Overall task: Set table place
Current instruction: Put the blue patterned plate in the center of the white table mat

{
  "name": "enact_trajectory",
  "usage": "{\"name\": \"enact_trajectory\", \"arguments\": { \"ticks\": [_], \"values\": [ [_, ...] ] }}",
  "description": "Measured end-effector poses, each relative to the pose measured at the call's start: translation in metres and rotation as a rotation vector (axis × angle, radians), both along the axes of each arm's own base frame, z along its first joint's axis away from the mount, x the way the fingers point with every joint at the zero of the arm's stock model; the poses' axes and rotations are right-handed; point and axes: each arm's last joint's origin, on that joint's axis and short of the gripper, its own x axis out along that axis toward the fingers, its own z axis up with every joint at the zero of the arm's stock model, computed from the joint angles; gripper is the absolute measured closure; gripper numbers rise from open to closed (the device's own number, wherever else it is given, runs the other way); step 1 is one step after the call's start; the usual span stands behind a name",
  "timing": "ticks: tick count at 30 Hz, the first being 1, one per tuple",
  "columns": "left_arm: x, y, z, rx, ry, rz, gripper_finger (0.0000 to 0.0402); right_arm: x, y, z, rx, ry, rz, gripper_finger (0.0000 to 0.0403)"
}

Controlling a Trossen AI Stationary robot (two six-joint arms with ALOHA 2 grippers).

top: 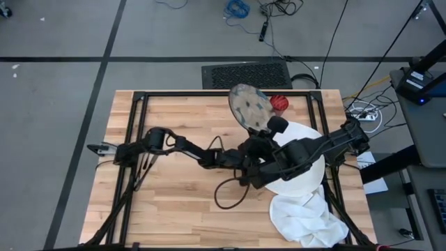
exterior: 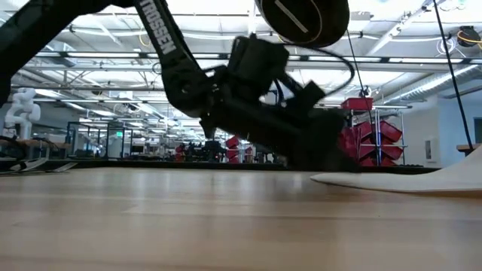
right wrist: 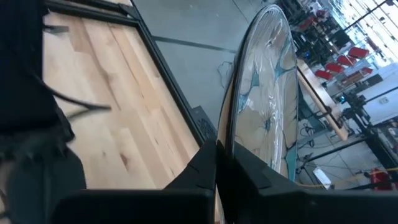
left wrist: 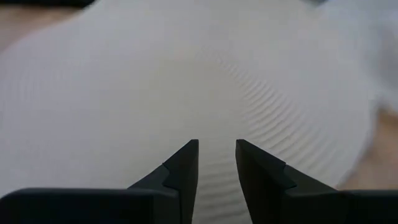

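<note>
A round patterned plate with a glossy face is held up on edge above the table's far middle by my right gripper, which is shut on it; it also shows in the right wrist view. A white ribbed placemat lies on the wooden table at the right. My left gripper is low over this white placemat's left part, its fingers narrowly open with nothing between them. My right gripper pinches the patterned plate's rim between its two fingers, one on each face. The plate stands on edge, lifted clear of the table, rising away beyond the fingertips. My left gripper: I cannot tell whether it touches the white placemat.
A crumpled white cloth lies at the table's near right corner, touching the white placemat. A small red object sits at the far edge by the patterned plate. A black cable loop hangs from my arm above mid-table. The table's left half is bare wood but for cutlery by the left frame bar.
</note>
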Motion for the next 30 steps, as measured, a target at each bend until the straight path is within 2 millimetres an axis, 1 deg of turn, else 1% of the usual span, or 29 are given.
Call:
{"name": "enact_trajectory", "arguments": {
  "ticks": [4, 11, 13, 15, 20, 24, 30],
  "values": [
    [0.000, 0.006, -0.006, 0.011, 0.049, 0.033, 0.0308, 0.001, 0.000, 0.002, -0.002, -0.004, 0.012, 0.0403],
    [-0.003, 0.008, -0.005, 0.018, 0.145, 0.042, 0.0308, 0.001, 0.000, 0.002, 0.012, -0.005, 0.014, 0.0403],
    [-0.006, 0.008, -0.001, 0.022, 0.205, 0.041, 0.0308, 0.001, 0.000, 0.002, 0.014, -0.005, 0.015, 0.0403],
    [-0.011, 0.008, -0.001, 0.026, 0.283, 0.041, 0.0308, 0.001, 0.000, 0.002, 0.017, -0.004, 0.016, 0.0403],
    [-0.031, 0.010, 0.013, 0.102, 0.513, 0.073, 0.0308, 0.002, 0.002, 0.000, 0.096, 0.003, 0.033, 0.0403],
    [-0.046, 0.012, 0.023, 0.168, 0.653, 0.098, 0.0308, 0.000, 0.004, -0.001, 0.104, -0.004, 0.035, 0.0403],
    [-0.080, 0.014, 0.024, 0.183, 0.809, 0.123, 0.0308, 0.000, 0.006, -0.004, 0.161, 0.014, 0.042, 0.0403]
  ]
}}
